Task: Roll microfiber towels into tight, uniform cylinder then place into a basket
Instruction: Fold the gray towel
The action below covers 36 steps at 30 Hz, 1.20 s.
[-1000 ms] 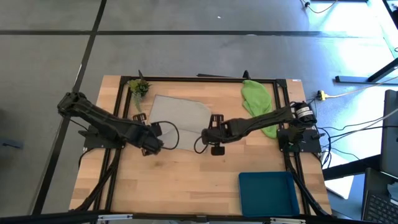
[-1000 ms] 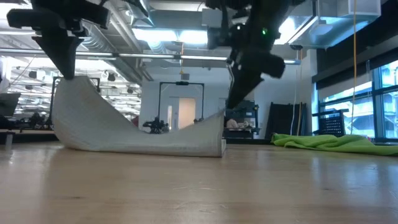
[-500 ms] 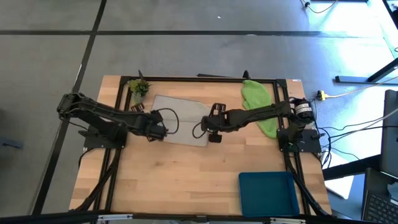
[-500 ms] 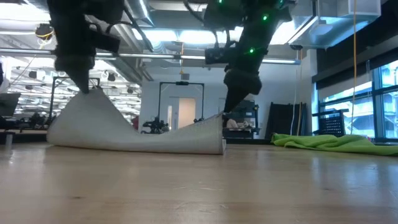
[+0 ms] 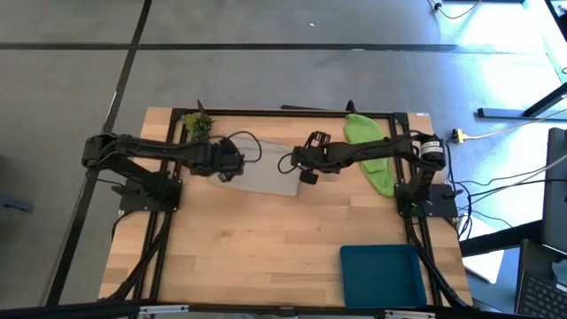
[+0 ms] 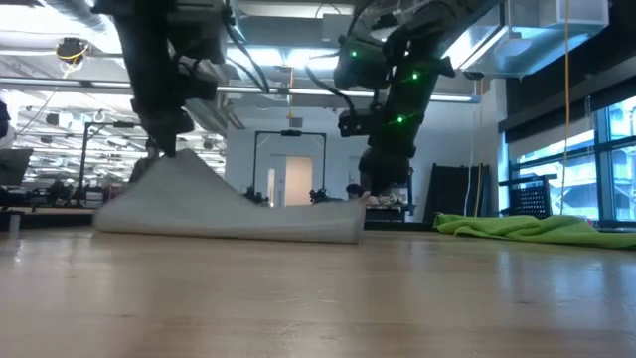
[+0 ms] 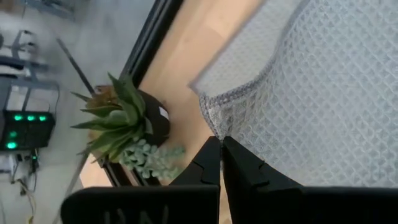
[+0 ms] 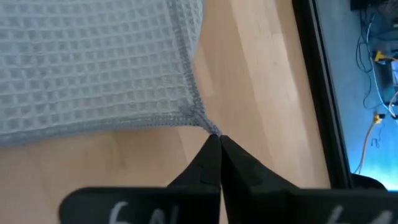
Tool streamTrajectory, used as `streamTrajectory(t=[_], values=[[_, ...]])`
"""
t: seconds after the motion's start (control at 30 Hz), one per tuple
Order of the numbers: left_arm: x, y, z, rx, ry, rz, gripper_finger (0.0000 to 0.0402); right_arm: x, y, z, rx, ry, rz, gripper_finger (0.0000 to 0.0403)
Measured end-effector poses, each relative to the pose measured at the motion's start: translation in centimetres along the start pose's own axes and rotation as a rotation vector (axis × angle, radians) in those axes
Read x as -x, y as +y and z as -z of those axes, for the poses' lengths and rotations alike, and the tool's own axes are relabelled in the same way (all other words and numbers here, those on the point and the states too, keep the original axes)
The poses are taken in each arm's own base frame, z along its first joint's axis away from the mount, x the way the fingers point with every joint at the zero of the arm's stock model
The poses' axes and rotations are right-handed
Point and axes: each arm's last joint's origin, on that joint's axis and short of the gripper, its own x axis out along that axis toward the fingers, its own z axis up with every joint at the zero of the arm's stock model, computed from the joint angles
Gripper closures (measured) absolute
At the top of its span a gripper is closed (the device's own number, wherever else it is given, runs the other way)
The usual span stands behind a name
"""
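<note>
The pale grey-white towel (image 5: 262, 170) lies at the table's far middle, and it shows as a low heap in the low view (image 6: 248, 217). My left gripper (image 5: 229, 167) is shut on its left corner, held up above the table (image 6: 165, 151). My right gripper (image 5: 304, 171) is shut on its right corner, low over the table (image 6: 382, 197). The lime green towel (image 5: 369, 156) lies loose at the far right. The teal basket (image 5: 381, 274) stands at the near right, empty. My left gripper pinches the towel's hemmed corner (image 7: 211, 128) between its two fingers, coming from above. That corner is lifted, and the cloth slopes down from it (image 6: 199, 184) to the part lying on the table. My right gripper pinches the towel's other hemmed corner (image 8: 208, 126) at its very tip between its two fingers. The corner is close above the wood, and the cloth beside it rises to the gripper.
A small potted plant (image 5: 198, 124) stands at the far left corner, close to my left gripper, and shows in the left wrist view (image 7: 124, 134). A black frame (image 5: 283, 112) runs round the table. Bare wood lies between the towel and the basket.
Both grippers have gone toward the table's far edge, each keeping its corner of the grey towel. The towel's near edge has been carried over the rest, so the cloth is folded over and shows narrower. The left corner has come lower, and the sag between the grippers has flattened.
</note>
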Motion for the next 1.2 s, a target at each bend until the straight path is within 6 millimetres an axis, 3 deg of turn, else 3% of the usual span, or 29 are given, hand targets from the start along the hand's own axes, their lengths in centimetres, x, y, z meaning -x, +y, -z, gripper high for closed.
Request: streamTrajectory(t=[0.27, 0.73, 1.2], values=[[-2.0, 1.4, -1.3, 0.097, -0.017, -0.013, 0.0402, -0.9, -1.0, -0.2, -0.029, -0.029, 0.015, 0.0403], [-5.9, 2.5, -1.1, 0.123, -0.027, -0.005, 0.0402, -1.8, -2.4, -0.1, -0.068, -0.017, 0.022, 0.04], [-6.9, 3.3, -1.0, 0.131, -0.003, -0.005, 0.0391, -1.8, -2.4, -0.2, -0.072, -0.024, 0.02, 0.0308]])
